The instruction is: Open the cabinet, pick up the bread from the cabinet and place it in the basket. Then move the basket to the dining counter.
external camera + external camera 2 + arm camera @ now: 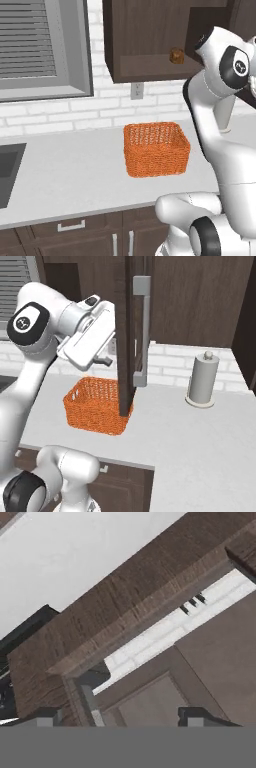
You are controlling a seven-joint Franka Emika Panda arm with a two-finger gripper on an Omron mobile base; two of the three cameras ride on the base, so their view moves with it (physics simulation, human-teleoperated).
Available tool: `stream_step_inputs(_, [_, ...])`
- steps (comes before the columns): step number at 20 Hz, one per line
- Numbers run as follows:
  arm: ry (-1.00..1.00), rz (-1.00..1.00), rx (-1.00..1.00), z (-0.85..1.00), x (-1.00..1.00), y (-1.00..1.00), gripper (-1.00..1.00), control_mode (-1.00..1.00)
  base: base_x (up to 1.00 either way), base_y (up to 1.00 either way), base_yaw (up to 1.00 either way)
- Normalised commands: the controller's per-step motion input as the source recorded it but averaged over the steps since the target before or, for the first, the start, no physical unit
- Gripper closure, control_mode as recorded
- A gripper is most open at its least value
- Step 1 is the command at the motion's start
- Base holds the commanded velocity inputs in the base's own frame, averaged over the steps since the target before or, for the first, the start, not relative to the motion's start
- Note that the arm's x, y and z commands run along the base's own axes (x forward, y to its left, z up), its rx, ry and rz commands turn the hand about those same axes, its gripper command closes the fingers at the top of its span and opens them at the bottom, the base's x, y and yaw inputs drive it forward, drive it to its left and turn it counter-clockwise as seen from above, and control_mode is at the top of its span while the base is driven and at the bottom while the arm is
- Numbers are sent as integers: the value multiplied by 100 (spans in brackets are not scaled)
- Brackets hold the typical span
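Robot hand at the edge of an open wall cabinet door, basket waiting on the worktop below.

The gripper (117, 717) is raised to the dark brown cabinet (145, 40), its two finger tips (45, 717) set apart with the door's edge and the end of the silver handle (90, 687) between them, closed on nothing. In the right base view the door (127, 331) stands swung out edge-on just beside the hand, its long handle (141, 331) on the far side of the door from the hand. A small brown bread (176, 55) sits inside the cabinet, near the hand. The orange basket (156, 148) rests on the pale worktop (75, 165) below the gripper, with a grey paper towel holder (202, 378) well apart beyond the door.
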Motion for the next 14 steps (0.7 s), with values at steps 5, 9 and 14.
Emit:
stream_step_inputs(5, [-3,-1,13,-46,10,33,-100,-100,0,0,0])
stream_step_inputs(9, [-19,-16,7,-58,13,100,-100,-100,0,0,0])
stream_step_inputs(14, [-24,-28,41,-71,33,89,-100,-100,0,0,0])
